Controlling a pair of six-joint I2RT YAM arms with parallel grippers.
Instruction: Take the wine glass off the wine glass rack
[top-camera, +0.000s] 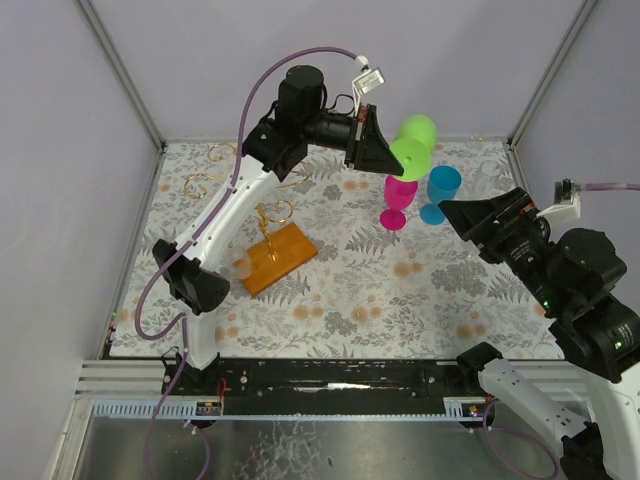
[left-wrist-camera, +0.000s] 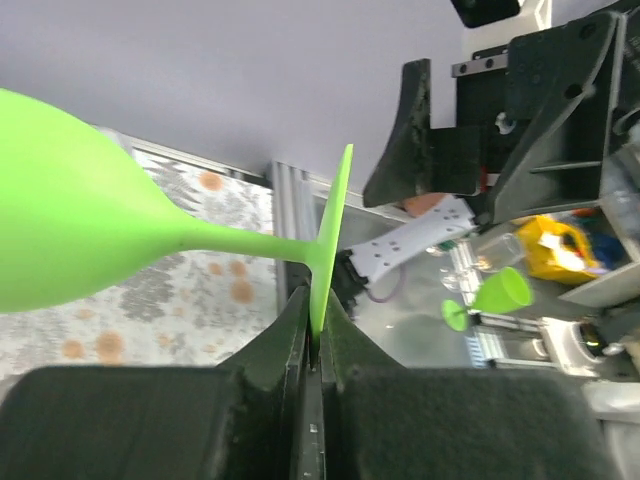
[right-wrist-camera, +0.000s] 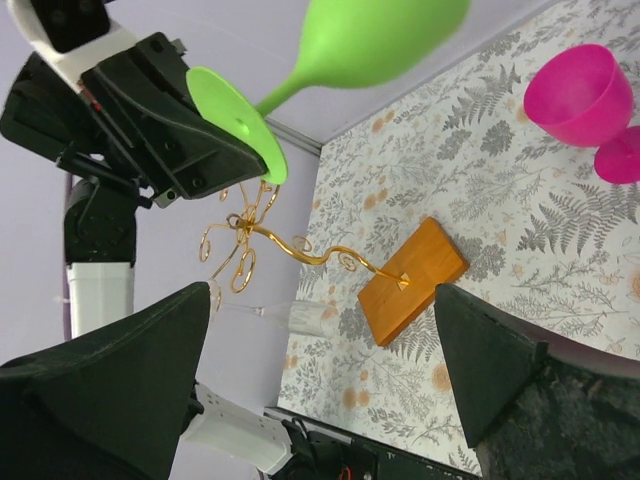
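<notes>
My left gripper (top-camera: 378, 140) is raised above the back of the table and shut on the foot rim of a lime green wine glass (top-camera: 415, 145). In the left wrist view the jaws (left-wrist-camera: 318, 335) pinch the foot edge, and the bowl (left-wrist-camera: 60, 210) points left. The wine glass rack has gold wire arms (right-wrist-camera: 245, 235) on an orange-brown wooden base (top-camera: 280, 257), left of centre and apart from the green glass. A clear glass (right-wrist-camera: 300, 318) hangs on one of its arms. My right gripper (top-camera: 462, 214) is open and empty, at the right.
A pink glass (top-camera: 399, 196) and a blue glass (top-camera: 440, 190) stand on the floral mat at the back right, below the green glass. The left arm's white link (top-camera: 225, 215) crosses beside the rack. Grey walls enclose the table.
</notes>
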